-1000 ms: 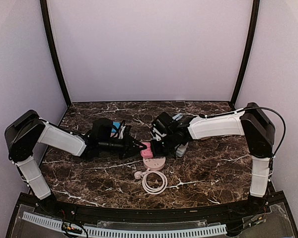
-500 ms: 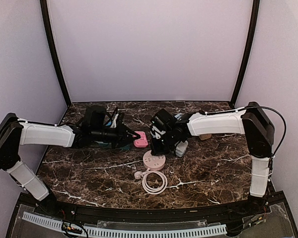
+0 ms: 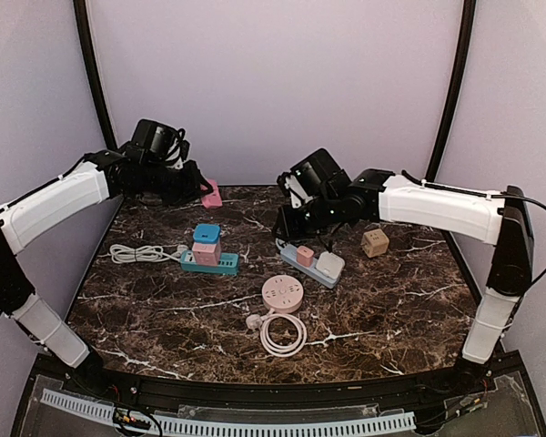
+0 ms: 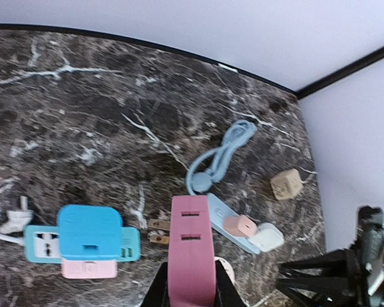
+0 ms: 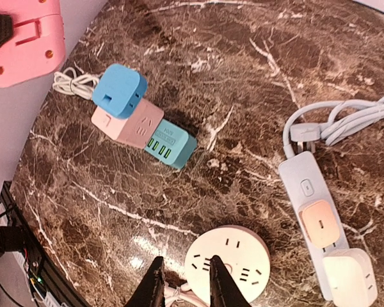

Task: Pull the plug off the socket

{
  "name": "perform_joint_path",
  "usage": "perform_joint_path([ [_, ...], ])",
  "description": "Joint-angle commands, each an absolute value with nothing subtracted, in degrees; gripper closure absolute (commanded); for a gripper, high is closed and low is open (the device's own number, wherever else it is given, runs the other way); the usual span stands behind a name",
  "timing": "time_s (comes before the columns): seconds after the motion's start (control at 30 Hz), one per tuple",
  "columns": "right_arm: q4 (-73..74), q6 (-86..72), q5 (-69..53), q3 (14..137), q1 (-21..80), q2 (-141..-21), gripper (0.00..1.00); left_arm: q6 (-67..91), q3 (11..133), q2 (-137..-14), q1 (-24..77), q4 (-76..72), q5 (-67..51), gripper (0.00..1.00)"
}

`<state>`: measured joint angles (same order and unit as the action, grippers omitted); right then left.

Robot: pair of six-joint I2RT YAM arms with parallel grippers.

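Note:
My left gripper [image 3: 202,189] is shut on a pink plug adapter [image 3: 213,193] and holds it high over the table's back left corner. In the left wrist view the adapter [image 4: 192,249] sits between the jaws [image 4: 191,291], its two brass prongs bare on its left side. The round pink socket [image 3: 282,294] lies on the table with its white cord coiled in front. My right gripper [image 3: 287,226] hangs open and empty above the table. In the right wrist view it [image 5: 184,284] hovers over the left edge of the socket [image 5: 227,265], whose holes hold nothing.
A teal power strip [image 3: 220,264] carrying a blue and a pink adapter lies left of centre, with a white cable [image 3: 136,253] beside it. A light-blue strip [image 3: 314,262] with a pink and a white plug lies right of centre. A beige cube [image 3: 375,242] sits further right.
My left gripper pulled the pink adapter off the round socket and carried it up and back to the left. My right gripper let go of the socket and rose.

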<state>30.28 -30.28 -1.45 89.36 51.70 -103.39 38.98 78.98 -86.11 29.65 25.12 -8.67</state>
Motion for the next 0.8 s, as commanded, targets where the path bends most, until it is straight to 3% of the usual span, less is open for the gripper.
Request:
perform_joint_path([
  [0.0, 28.6, -28.3, 3.3, 87.8, 51.1, -99.1, 0.77, 31.0, 89.9, -92.4, 26.5, 44.1, 8.0, 1.00],
  [0.27, 24.6, -27.6, 0.9, 81.0, 48.8, -92.4, 0.55, 25.4, 106.2, -108.4, 20.9, 56.3, 21.1, 1.00],
  [0.77, 26.1, -26.3, 0.2, 75.7, 45.7, -88.9, 0.50, 20.0, 124.1, -132.3, 16.3, 62.9, 30.1, 1.00],
])
